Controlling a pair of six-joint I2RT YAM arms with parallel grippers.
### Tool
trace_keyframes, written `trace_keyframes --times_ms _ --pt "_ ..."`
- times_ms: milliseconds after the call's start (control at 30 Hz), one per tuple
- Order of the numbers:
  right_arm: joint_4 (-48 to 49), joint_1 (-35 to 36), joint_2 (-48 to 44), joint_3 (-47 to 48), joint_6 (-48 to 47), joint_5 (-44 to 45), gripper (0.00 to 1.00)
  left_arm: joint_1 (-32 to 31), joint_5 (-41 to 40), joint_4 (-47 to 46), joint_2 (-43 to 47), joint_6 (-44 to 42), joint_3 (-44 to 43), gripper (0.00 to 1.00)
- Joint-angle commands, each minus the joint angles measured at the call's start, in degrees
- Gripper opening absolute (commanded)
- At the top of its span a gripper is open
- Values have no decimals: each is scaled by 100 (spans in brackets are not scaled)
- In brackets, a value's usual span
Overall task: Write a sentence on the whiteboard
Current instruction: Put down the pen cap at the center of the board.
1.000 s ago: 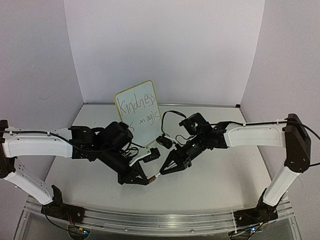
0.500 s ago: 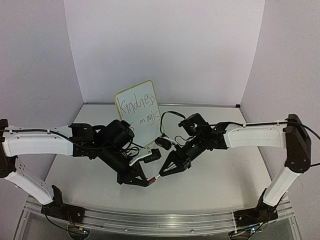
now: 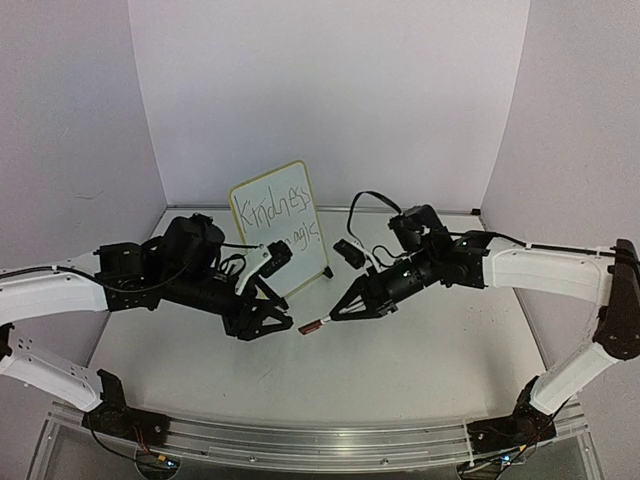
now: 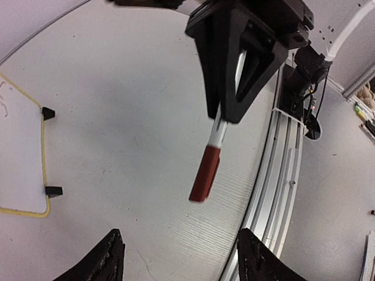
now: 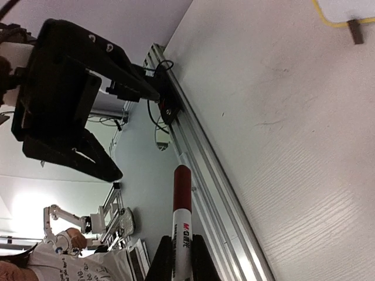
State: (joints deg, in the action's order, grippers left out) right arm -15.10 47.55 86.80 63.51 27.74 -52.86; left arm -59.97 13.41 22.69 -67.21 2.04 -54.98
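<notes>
Board: small white whiteboard (image 3: 303, 262) with rounded corners and a pale yellow frame, propped steeply upright on small black feet (image 4: 48, 112) at the back of the white table (image 3: 420, 350), behind and between the two arms.
Writing: thin dark handwritten sentence (image 3: 281, 207) in two lines, "Kindness" above, "magic" legible below; the start of the lower line hidden by the left arm.
Left tool: left gripper (image 4: 183, 252) spread wide, nothing between the fingers, held above the table in front of the board and facing the right arm.
Right tool: right gripper (image 3: 335, 314) clamped on a red-capped white marker (image 4: 210, 161), capped end pointing toward the left gripper, apart from it.
Stage: judged near the end, text complete and cap on.
Handling, board: likely light and stiff, easily tipped or slid on those feet; ink prone to smearing.
Hold, board: by the yellow frame at a side edge, away from the written face.
Handling, marker: likely light, rigid, smooth-barrelled and slippery.
Hold, marker: across the white barrel behind the cap.
</notes>
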Motion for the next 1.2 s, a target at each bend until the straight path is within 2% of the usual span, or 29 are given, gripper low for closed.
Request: trace_keyframes --times_ms 0,200,367,467,600,833,933,1000,1167 --pt "-295 -22 -272 -8 -183 1301 0 594 -410 555 646 497 287 69" --pt "92 517 -60 54 -87 2577 0 1723 -807 1213 797 628 126 74" --pt "1066 1018 487 73 321 3187 0 3031 -381 1056 694 736 179 74" --pt "1478 1296 1002 252 404 3389 0 3514 -314 1106 590 682 16 75" --pt "1852 1635 1828 834 296 3668 1 3804 -546 1152 482 508 -221 76" --pt "2214 1916 3292 2031 -48 3856 11 3832 -701 909 410 441 -209 76" --pt "2266 1916 3775 2418 -158 3855 23 3869 -718 918 434 466 -131 77" --pt "2266 1921 3908 2588 -211 4005 39 3957 -627 920 396 484 -107 77" --pt "1944 1916 3780 2620 -519 4612 63 4217 -374 867 271 584 -132 78"
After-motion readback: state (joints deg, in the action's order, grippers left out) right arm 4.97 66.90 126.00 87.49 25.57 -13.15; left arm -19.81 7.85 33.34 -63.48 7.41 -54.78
